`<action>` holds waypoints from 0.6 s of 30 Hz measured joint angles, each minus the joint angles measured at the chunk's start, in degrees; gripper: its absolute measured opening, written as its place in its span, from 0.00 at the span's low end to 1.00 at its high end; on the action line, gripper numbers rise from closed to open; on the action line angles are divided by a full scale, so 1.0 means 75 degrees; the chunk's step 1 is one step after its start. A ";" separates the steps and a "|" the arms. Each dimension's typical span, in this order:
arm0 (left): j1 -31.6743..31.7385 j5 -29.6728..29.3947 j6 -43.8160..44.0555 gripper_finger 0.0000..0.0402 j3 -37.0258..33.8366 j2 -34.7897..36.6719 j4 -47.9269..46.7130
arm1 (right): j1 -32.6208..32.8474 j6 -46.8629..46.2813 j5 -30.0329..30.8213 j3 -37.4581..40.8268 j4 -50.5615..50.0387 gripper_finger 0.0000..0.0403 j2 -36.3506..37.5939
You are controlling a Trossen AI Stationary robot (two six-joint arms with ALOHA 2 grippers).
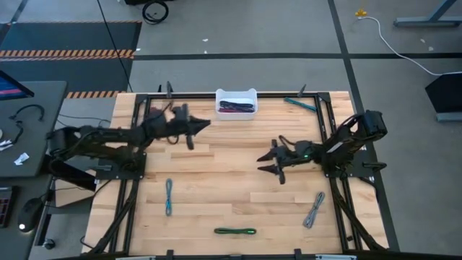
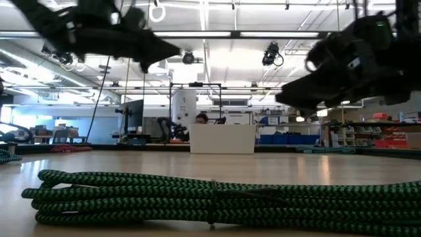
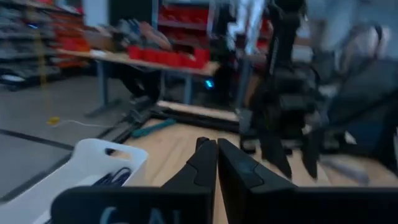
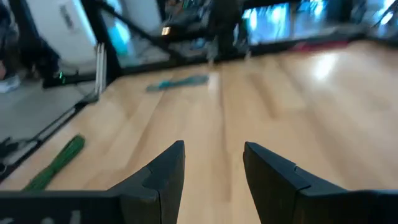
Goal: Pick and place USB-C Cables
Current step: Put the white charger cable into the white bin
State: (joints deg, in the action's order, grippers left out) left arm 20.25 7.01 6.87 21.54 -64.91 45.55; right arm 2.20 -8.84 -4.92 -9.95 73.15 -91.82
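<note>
The left pincer [image 1: 201, 124] hangs above the worktop [image 1: 216, 180] just beside the white bin [image 1: 236, 103], its fingers pressed together and holding nothing. The bin sits at the far edge and has dark USB-C cables [image 1: 236, 107] lying in it. The right pincer [image 1: 271, 162] hovers over the middle of the worktop with its fingers spread and nothing between them.

5 more cables lie loose. A teal cable [image 1: 169, 196] rests near the left side, well apart from the left pincer. A green cable [image 1: 235, 231] lies at the near edge, a grey cable [image 1: 314, 210] toward the near right, another teal cable [image 1: 299, 104] at the far right corner beside the frame, and a red cable at the far left. None touches either pincer.

The low view fills its foreground with the green cable [image 2: 210, 197], showing its braided black-and-green weave and a tie around its middle, which the high view cannot resolve; both arms show there only as dark shapes overhead. The left wrist view shows the closed fingers [image 3: 208, 165], the bin's handle slot [image 3: 106, 165] with cable ends inside, and the right arm beyond. The right wrist view shows the parted fingers [image 4: 168, 168], bare wood between them, with the green cable [image 4: 59, 162] off to one side and a teal cable [image 4: 177, 83] farther on.

Black frame rails border the worktop.
</note>
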 joint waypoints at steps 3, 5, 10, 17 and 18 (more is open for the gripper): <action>-0.0033 -0.0262 0.0401 0.06 -0.0859 0.0409 0.0637 | 0.0006 -0.0003 -0.0400 -0.0789 -0.1718 0.42 0.0002; -0.0032 -0.0275 0.0672 0.06 -0.1301 0.0611 0.0929 | 0.0022 0.0006 -0.0731 -0.1319 -0.3090 0.42 0.0031; -0.0035 -0.0272 0.1010 0.04 -0.1939 0.0861 0.1143 | 0.0252 0.0267 -0.0948 -0.2897 -0.7454 0.42 0.0295; -0.0211 -0.0253 0.1029 0.05 -0.2090 0.0878 0.1112 | 0.1043 0.1060 -0.0955 -0.5166 -1.3015 0.39 0.0395; -0.0292 -0.0251 0.1021 0.05 -0.2090 0.0877 0.1108 | 0.1231 0.1164 -0.0961 -0.5391 -1.3616 0.38 0.0395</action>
State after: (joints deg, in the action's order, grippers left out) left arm 18.06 5.13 14.52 5.87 -58.34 53.86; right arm 11.43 -0.11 -12.12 -50.38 -28.97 -88.86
